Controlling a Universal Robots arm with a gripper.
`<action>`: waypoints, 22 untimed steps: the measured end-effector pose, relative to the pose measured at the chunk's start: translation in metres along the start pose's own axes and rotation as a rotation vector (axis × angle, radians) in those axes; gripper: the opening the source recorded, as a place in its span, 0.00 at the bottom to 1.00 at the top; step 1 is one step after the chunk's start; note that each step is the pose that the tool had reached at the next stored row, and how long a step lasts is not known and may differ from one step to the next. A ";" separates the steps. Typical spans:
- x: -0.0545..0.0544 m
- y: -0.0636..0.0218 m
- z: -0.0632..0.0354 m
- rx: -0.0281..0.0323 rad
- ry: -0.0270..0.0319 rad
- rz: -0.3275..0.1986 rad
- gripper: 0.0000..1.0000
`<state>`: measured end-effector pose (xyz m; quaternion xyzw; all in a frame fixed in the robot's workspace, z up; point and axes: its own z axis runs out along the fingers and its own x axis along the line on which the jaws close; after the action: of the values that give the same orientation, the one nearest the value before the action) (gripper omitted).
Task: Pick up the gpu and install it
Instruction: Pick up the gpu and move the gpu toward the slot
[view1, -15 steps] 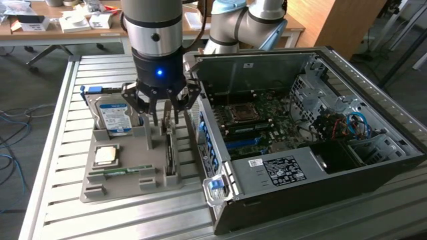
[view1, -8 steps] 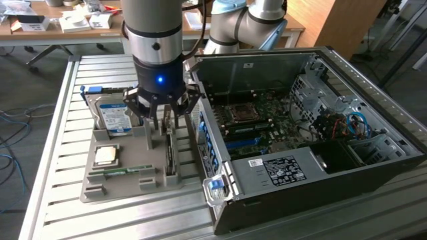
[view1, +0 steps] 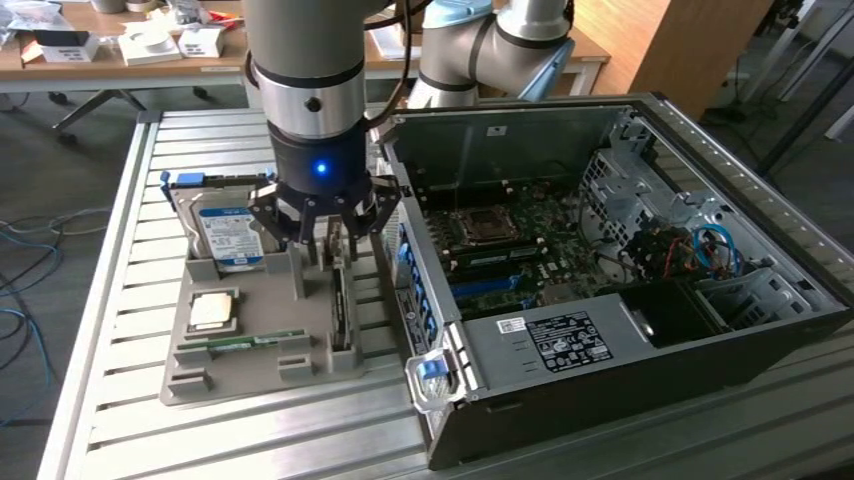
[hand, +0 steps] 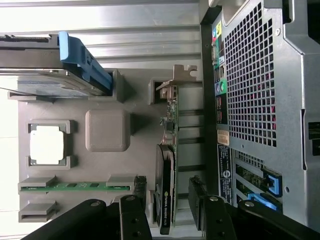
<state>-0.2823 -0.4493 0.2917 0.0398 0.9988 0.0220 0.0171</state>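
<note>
1 gpu (hand: 165, 187) on edge in tray (hand: 107, 130), beneath open pincer (view1: 330, 238)

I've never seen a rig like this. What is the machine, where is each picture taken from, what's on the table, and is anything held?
The machine is one robot arm ending in a black gripper. One picture comes from a camera standing off the arm, the other from a camera on its wrist, looking down past the gripper. On the slatted metal table sits a grey parts tray holding a hard drive, a processor chip, a green memory stick and the gpu, a graphics card standing on edge. At the exterior view's right lies an open computer case with its motherboard exposed. The gripper is open and holds nothing; it hangs over the gpu, with one jaw on each side of the card.
</note>
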 end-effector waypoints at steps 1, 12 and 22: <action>-0.001 0.0001 0.0001 0.0000 0.0000 0.000 0.47; -0.002 -0.0008 0.0151 -0.0001 0.0000 0.000 0.47; -0.002 -0.0017 0.0332 -0.0001 0.0000 0.000 0.47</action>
<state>-0.2797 -0.4497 0.2585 0.0397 0.9988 0.0221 0.0171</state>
